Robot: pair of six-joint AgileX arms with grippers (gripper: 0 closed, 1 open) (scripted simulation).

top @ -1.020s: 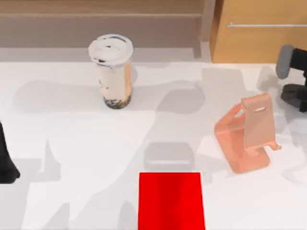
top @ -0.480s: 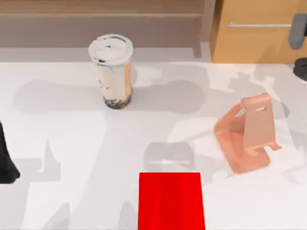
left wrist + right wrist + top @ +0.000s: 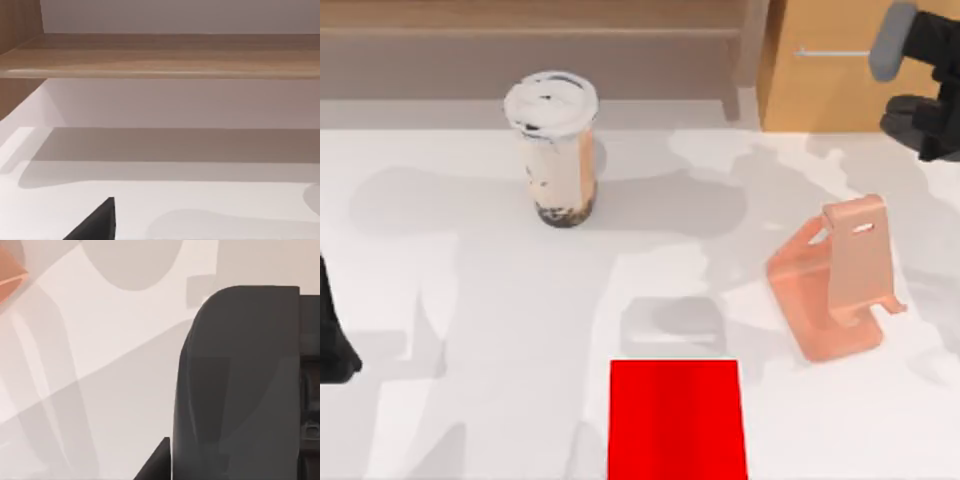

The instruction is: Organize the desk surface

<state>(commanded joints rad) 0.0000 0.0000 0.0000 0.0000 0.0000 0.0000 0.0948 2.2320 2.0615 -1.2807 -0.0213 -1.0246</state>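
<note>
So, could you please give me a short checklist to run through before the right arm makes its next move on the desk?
1. Right gripper located: ok, at the far right of the top view, in front of the wooden cabinet.
2. Right gripper's fingers open or shut: cannot tell.
3. Left arm parked out of the way: ok, at the left edge.
4. Bubble tea cup upright: ok, standing on the desk surface, lid on.
5. Phone stand free: ok, upright, nothing touching it.
6. Red mat bare: ok, nothing lies on it.
</note>
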